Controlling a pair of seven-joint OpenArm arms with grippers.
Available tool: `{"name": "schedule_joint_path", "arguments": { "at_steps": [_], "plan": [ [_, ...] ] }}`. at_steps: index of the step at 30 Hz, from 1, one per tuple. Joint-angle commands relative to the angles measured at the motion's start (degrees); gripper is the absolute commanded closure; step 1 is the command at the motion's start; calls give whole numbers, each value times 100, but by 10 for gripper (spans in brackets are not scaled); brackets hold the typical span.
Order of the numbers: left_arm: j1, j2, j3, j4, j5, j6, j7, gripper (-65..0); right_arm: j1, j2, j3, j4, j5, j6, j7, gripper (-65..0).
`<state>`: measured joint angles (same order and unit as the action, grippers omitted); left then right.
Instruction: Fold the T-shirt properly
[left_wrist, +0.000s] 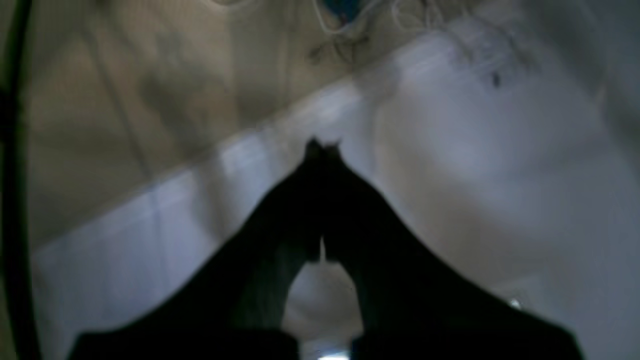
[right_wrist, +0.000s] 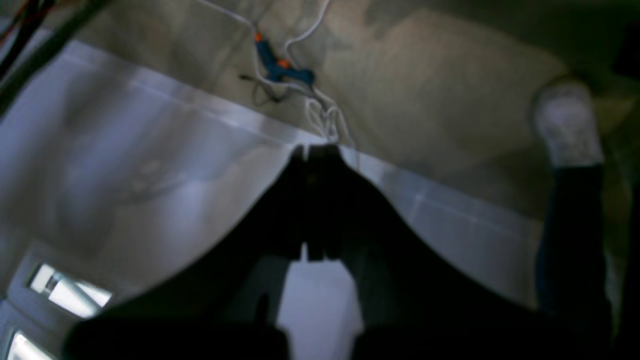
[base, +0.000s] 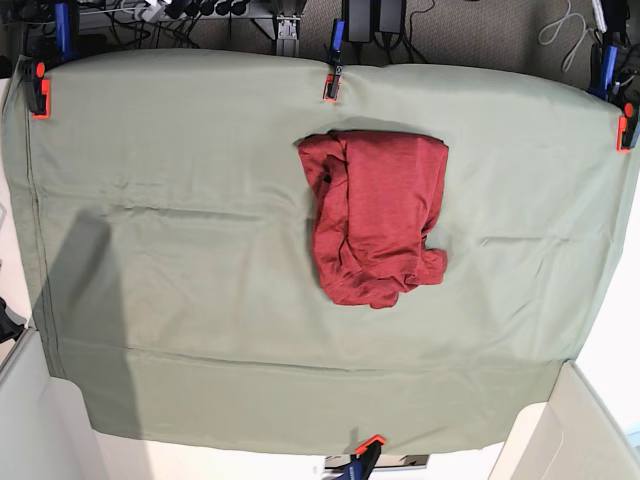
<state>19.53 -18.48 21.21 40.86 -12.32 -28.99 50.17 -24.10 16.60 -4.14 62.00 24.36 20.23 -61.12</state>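
The dark brick-red T-shirt (base: 375, 215) lies crumpled and roughly folded on the sage-green cloth sheet (base: 180, 200), right of centre and toward the far edge in the base view. Neither arm shows in the base view. In the left wrist view my left gripper (left_wrist: 322, 146) is a dark blurred shape with its fingers together, holding nothing, over a pale panel and tan floor. In the right wrist view my right gripper (right_wrist: 315, 148) is also shut and empty, over a similar pale panel. The T-shirt is not in either wrist view.
Orange clamps (base: 329, 85) (base: 38, 95) (base: 368, 445) pin the sheet's edges. A blue and orange tool with white cables (right_wrist: 280, 70) lies on the floor. A person's leg and white shoe (right_wrist: 567, 125) stand at the right of the right wrist view.
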Motion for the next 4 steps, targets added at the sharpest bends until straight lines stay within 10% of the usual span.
{"name": "schedule_joint_path", "arguments": {
  "at_steps": [1,4],
  "plan": [
    [-83,33,81,-144,-7,-55,57,0,122,-24,0,-175,0,-9,-61,0],
    [-452,240,214,-435,-7,-59,63,0,542,-192,4,-684,0,-4,-63,0]
  ]
}}
